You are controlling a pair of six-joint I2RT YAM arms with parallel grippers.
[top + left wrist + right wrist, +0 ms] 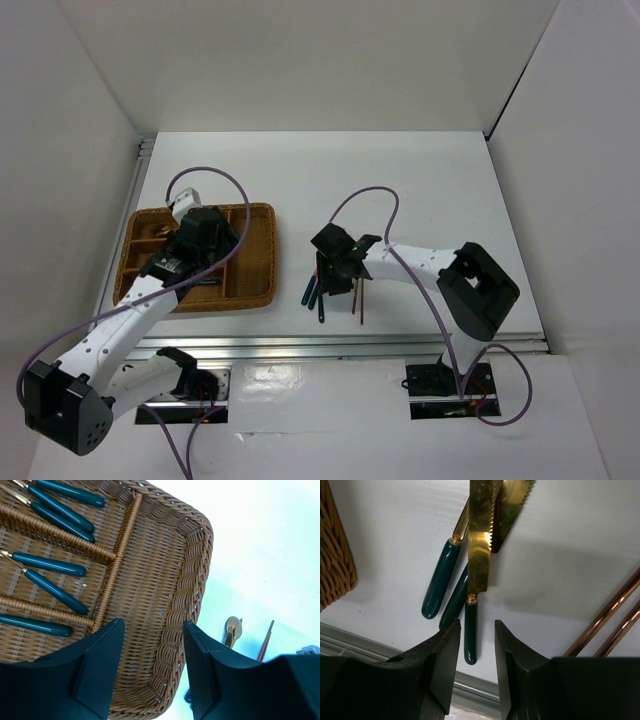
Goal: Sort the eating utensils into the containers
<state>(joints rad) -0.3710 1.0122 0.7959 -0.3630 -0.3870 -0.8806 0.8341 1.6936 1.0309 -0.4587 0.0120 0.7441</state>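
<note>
My L pincer (151, 667) hangs over the shallow brown woven wicker tray (196, 575). Its black fingers (100, 670) are spread wide, gripping nothing. Under the gap is the long bin at the tray's end. Past a woven wall beside it are small bins w/ dark teal handles (50, 565) lying in them: 3 in one, 2 in the next, 1 in the last. Their heads are out of view, so I can't tell fork from spoon. Just outside the tray, on the white table (430, 180), lie a shiny gold spoon head (232, 630) & a thin reddish-brown chopstick tip (266, 639).

My R pincer (476, 662) hangs low over the loose pile near the tray's corner. Its fingers (440, 670) are apart too, but not by much. The gold saw-edged knife w/ a dark teal handle (476, 565) lies on the table w/ its handle end in the gap, touching neither finger. A 2nd gold saw-edged blade (517, 500) lies just beside it. 2 more teal handles (440, 585) lie close on one side. 2 reddish-brown chopsticks (612, 615) lie apart on the other side.
</note>
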